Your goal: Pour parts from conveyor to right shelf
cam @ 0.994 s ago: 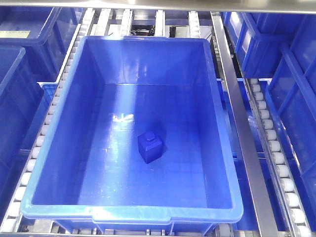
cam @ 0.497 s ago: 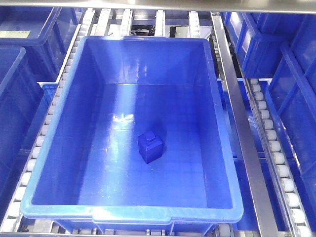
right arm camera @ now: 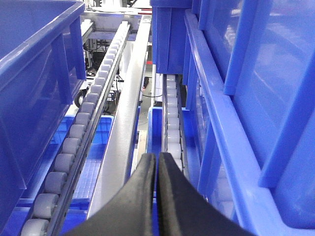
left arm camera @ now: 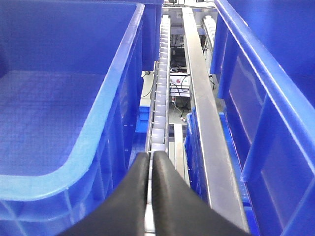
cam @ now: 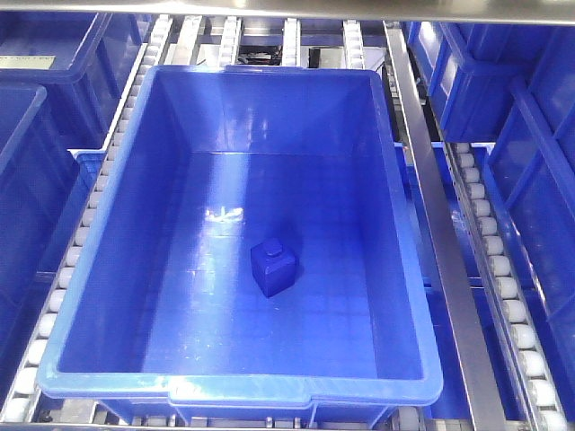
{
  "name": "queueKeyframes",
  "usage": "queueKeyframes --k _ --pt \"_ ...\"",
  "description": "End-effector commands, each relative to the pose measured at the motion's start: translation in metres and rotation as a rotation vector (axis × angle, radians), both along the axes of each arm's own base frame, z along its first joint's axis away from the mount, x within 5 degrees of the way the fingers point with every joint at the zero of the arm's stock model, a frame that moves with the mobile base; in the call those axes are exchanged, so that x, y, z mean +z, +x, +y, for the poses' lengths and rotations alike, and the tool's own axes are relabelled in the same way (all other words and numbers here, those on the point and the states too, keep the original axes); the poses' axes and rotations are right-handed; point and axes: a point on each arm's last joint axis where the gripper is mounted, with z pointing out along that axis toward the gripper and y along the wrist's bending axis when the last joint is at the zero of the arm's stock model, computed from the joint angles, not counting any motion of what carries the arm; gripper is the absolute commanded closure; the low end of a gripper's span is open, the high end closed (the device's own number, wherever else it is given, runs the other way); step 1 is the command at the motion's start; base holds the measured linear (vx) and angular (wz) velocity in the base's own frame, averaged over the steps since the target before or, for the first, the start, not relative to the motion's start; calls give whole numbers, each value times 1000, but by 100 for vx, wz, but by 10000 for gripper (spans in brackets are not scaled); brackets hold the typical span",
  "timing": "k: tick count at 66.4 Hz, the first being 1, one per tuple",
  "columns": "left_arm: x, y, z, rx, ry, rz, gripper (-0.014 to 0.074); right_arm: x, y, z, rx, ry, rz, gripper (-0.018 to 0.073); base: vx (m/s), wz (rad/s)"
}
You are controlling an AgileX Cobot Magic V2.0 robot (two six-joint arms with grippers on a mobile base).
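While part (cam: 273, 268) sits in crate (cam: 108, 224), jaws closed.

- The big blue rectangular plastic crate (cam: 238, 242) sits on the steel-framed flow rack with rails of small white rollers (cam: 67, 269), roller rails under its left and right edges
- The small blue plastic cube with a raised stud on top (cam: 273, 267) lies inside that crate, on its floor near the middle, apart from every wall
- The black two-fingered left gripper (left arm camera: 150, 164) hangs over a roller rail, one crate to its left, another to its right
- The black two-fingered right gripper (right arm camera: 157, 164) sits between a steel rail on its left and a crate wall on its right; roller rails run ahead of it
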Motion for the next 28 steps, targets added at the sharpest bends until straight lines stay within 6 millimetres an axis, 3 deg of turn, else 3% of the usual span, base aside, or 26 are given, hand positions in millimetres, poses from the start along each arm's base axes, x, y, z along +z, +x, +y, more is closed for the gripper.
queueKeyframes --k 1,28 --pt "12 1 0 -1 -12 -78 603 4 0 0 2 -13 -72 564 0 0" --pt "12 1 0 -1 -12 -78 603 4 0 0 2 -12 -69 564 0 0"
